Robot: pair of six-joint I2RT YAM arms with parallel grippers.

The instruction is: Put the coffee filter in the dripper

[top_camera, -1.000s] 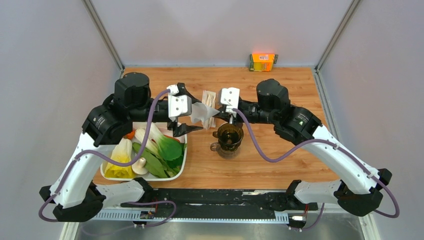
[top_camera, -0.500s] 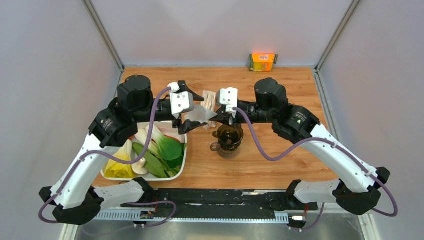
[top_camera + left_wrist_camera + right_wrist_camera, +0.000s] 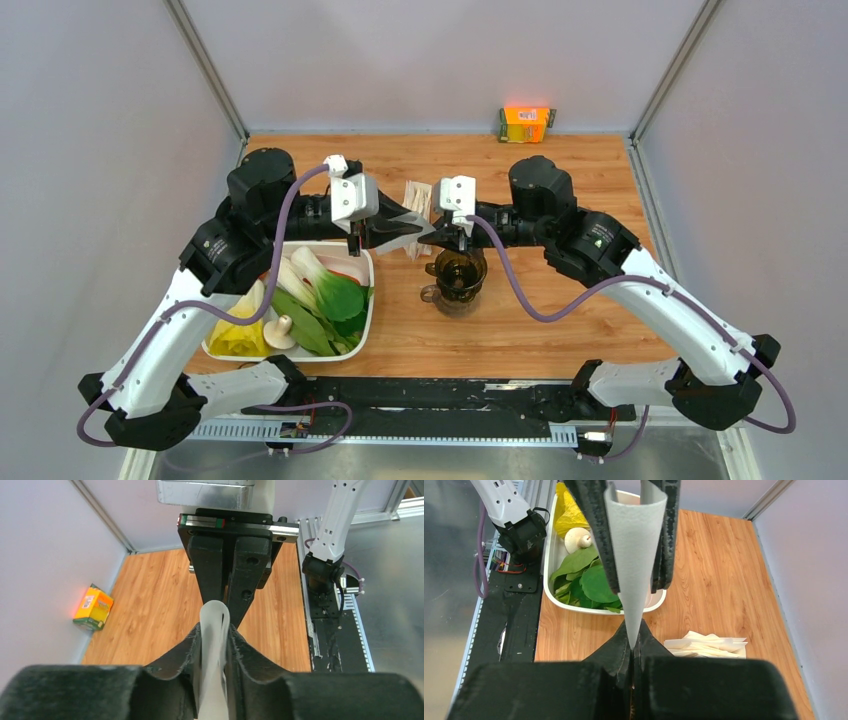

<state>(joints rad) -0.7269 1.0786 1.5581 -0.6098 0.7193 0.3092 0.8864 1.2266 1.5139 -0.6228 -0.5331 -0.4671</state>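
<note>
The coffee filter (image 3: pixel 408 228), a white paper cone, hangs in the air between both arms, above and left of the dripper (image 3: pixel 460 272). My left gripper (image 3: pixel 385 228) is shut on its wide end; in the left wrist view the paper (image 3: pixel 214 645) is squeezed between the black pads (image 3: pixel 187 655). My right gripper (image 3: pixel 440 232) is shut on the cone's pointed tip (image 3: pixel 631 630). The right wrist view shows the filter (image 3: pixel 634 540) widening toward the left arm's fingers (image 3: pixel 596 525). The dark brown dripper stands upright on a clear glass cup below the right gripper.
A white tray (image 3: pixel 372 300) with leafy greens, a mushroom and something yellow sits at the near left. A packet of cream filters (image 3: pixel 415 195) lies behind the grippers. An orange box (image 3: pixel 527 123) stands at the table's far edge.
The left gripper stood open around the filter's wide end and has now closed on it. The right gripper kept its hold on the tip and barely moved.
</note>
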